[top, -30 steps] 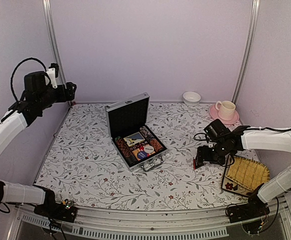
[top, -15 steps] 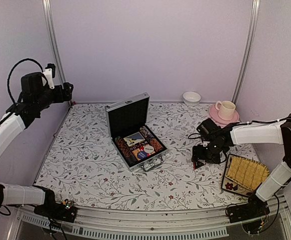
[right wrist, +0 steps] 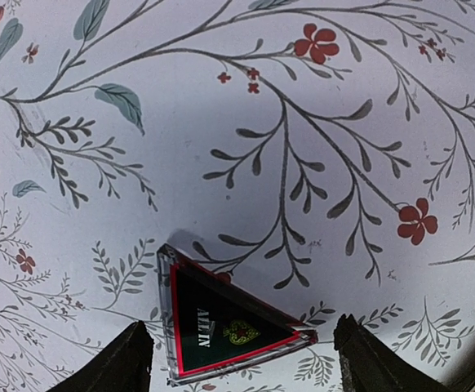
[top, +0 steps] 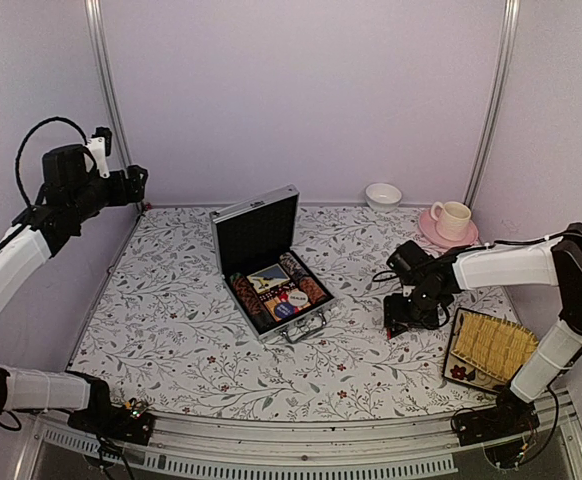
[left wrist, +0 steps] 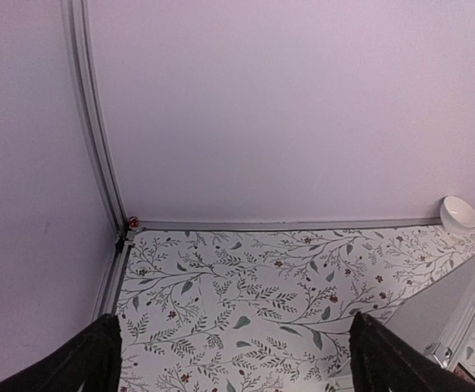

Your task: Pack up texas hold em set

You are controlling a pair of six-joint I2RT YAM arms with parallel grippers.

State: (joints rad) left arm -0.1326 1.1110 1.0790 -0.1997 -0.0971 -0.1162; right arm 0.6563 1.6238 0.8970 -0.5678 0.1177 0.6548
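Observation:
The silver briefcase (top: 271, 262) of the texas hold em set lies open at the table's middle, its black-lined lid (top: 256, 228) upright. Chip stacks (top: 246, 292) and cards (top: 269, 280) sit inside it. The black-red triangular marker (right wrist: 221, 331) lies flat on the floral cloth, right of the case. My right gripper (top: 403, 318) hangs low over it, open; in the right wrist view the right gripper (right wrist: 239, 327) has one finger on either side, neither touching it. My left gripper (top: 139, 185) is raised at the far left, open and holding nothing. In the left wrist view the left gripper (left wrist: 233, 318) looks at bare cloth.
A yellow woven tray (top: 493, 348) lies at the near right, just beside the right arm. A cream cup and pink saucer (top: 451, 220) and a white bowl (top: 383, 194) stand at the back right. Metal frame posts (top: 106, 90) rise at the back corners.
My right gripper has shifted a little left and settled over the marker. The left arm drew back slightly, then stayed still.

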